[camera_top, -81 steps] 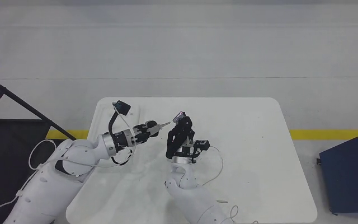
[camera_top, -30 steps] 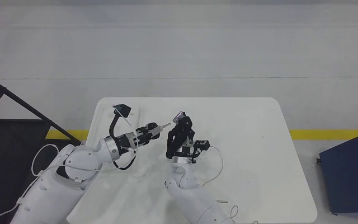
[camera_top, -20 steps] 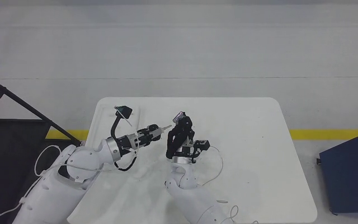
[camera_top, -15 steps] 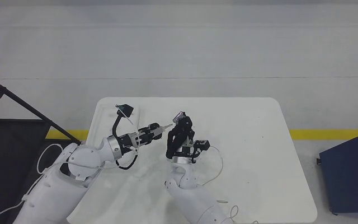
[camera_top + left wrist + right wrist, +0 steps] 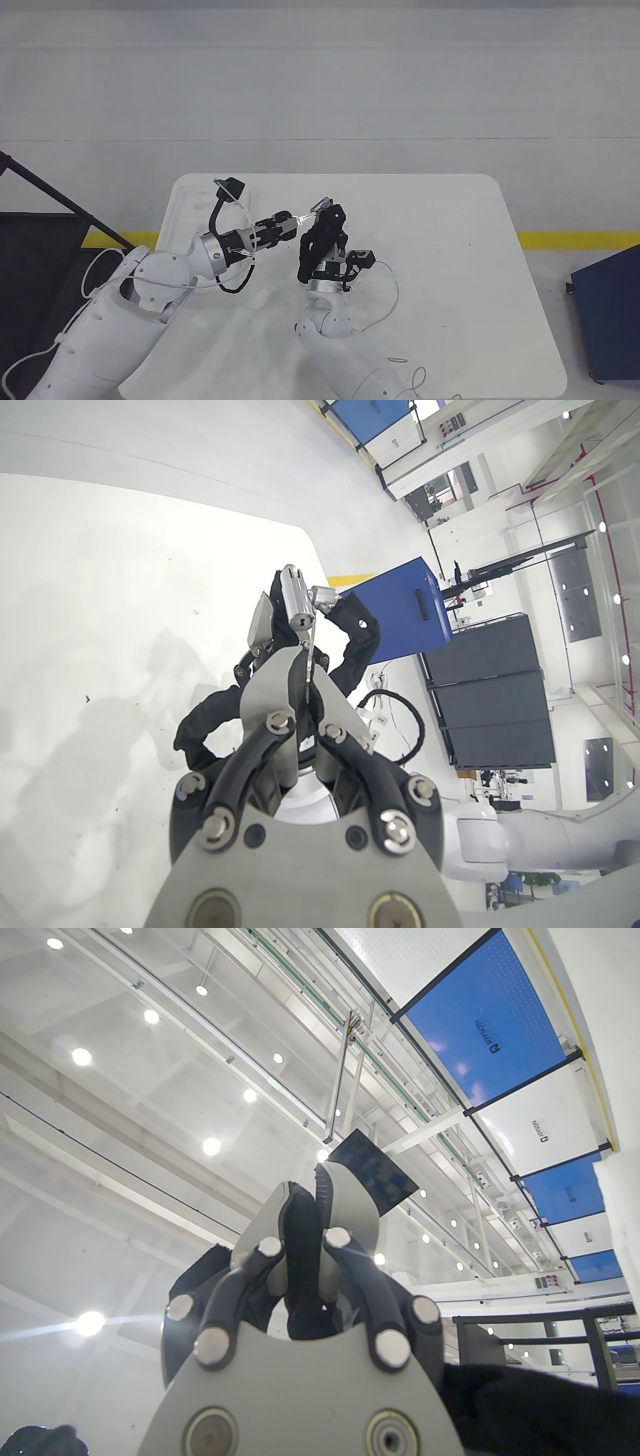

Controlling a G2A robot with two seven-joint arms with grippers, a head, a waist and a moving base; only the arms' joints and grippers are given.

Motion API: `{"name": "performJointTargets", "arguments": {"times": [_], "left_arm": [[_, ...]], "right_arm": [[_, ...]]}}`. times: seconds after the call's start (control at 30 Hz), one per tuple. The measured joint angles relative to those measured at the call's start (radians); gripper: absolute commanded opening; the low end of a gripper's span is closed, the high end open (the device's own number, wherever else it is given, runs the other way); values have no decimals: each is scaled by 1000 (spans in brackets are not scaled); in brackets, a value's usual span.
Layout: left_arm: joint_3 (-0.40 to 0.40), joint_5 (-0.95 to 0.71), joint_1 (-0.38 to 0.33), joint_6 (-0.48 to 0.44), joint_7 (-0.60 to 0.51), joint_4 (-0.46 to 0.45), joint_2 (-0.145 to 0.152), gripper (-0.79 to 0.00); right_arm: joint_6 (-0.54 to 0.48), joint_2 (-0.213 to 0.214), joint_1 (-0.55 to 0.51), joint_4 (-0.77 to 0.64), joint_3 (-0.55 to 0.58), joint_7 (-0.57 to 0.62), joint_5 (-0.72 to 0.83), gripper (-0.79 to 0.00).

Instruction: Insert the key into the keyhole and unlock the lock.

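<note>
White table [image 5: 450, 260], few dark specks [image 5: 87, 699]

You have a white table [image 5: 450, 300] on a pale grey floor [image 5: 320, 90], with a yellow line [image 5: 580, 240] showing on the floor at both its ends. A blue cabinet [image 5: 400, 610] stands off the right end, with dark cabinets [image 5: 495, 705] near it. Overhead are round ceiling lights [image 5: 211, 1146], and blue and white panels [image 5: 485, 1038] hang in a row. A black pole [image 5: 60, 200] slants at the left.
</note>
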Motion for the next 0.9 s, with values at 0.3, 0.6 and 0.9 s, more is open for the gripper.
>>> {"name": "performJointTargets", "arguments": {"times": [0.3,0.6,0.9], "left_arm": [[-25,11,22,16,-7,-11,-3,-785],[-41,26,32,25,-7,-19,-8,-785],[-21,42,26,43,-9,-27,-19,-785]], "right_arm": [[0,0,0,0,0,0,0,-785],[0,0,0,0,0,0,0,-785],[0,0,0,0,0,0,0,-785]]}}
